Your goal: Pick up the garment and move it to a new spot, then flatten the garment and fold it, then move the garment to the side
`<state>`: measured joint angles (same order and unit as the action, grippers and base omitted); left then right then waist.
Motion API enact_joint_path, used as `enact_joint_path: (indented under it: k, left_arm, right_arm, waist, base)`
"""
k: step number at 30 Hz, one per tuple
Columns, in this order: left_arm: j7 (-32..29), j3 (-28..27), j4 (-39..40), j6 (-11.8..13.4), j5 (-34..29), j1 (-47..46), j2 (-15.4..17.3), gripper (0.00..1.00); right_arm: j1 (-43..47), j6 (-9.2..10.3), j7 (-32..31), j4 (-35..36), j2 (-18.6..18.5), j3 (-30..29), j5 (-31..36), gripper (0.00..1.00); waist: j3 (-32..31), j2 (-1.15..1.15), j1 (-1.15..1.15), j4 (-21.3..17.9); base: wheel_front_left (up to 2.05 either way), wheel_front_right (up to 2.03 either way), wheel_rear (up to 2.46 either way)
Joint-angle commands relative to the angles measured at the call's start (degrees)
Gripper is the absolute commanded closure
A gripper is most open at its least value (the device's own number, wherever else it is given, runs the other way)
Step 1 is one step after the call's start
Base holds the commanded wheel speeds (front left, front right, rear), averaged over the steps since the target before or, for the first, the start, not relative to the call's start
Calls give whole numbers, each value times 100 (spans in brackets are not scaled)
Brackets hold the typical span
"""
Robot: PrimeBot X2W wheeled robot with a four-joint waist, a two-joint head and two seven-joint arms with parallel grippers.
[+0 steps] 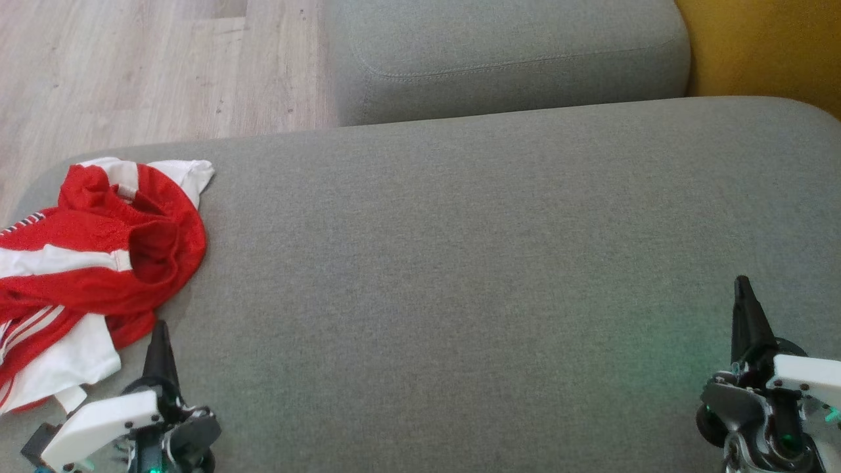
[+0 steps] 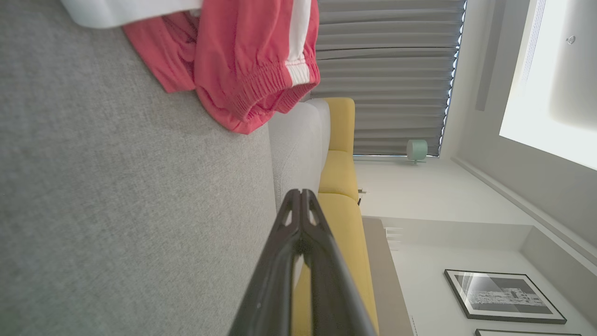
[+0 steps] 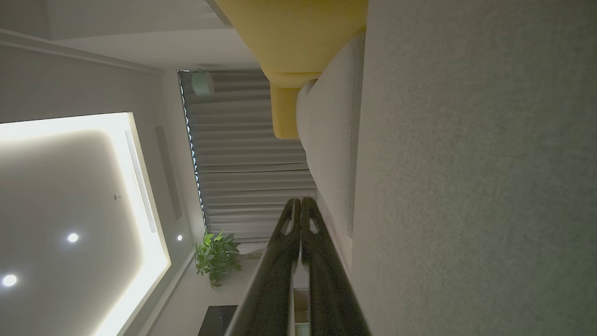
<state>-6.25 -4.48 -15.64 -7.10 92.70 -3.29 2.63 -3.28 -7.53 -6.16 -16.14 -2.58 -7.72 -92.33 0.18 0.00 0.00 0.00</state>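
The garment (image 1: 62, 358) lies crumpled at the left end of the grey cushion (image 1: 460, 263), showing red cloth, white-red striped trim and a white part; its lettering is hidden. A smaller red piece (image 1: 158, 243) with an elastic band and a white stripe is tangled on top of it, also visible in the left wrist view as the red piece (image 2: 252, 60). My left gripper (image 1: 159, 326) is shut and empty, its tip just right of the heap's near edge. In the wrist view the left gripper (image 2: 301, 192) points past the cloth. My right gripper (image 1: 743, 282) is shut and empty at the lower right, far from the cloth; the right gripper (image 3: 300, 200) points along the cushion.
A second grey cushion block (image 1: 512, 59) stands behind the seat, with a yellow sofa part (image 1: 769, 46) at the back right. Wooden floor (image 1: 131, 72) lies beyond the left edge. The wide grey seat stretches between the two grippers.
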Motion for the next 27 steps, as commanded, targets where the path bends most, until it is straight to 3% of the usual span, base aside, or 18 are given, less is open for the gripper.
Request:
enact_joint_path:
  k: [1, 27]
  left_arm:
    - [-23, -203, 161, -39, -52, -290, 25, 100]
    - [-23, -203, 161, -39, -52, -290, 25, 100]
  right_arm:
    - [-291, 4, -32, 212, -30, 121, 14, 100]
    - [-291, 4, -32, 212, -30, 121, 14, 100]
  waist:
    - [0, 0, 0, 0]
    - [0, 0, 0, 0]
  base:
    - [0, 0, 0]
    - [0, 0, 0]
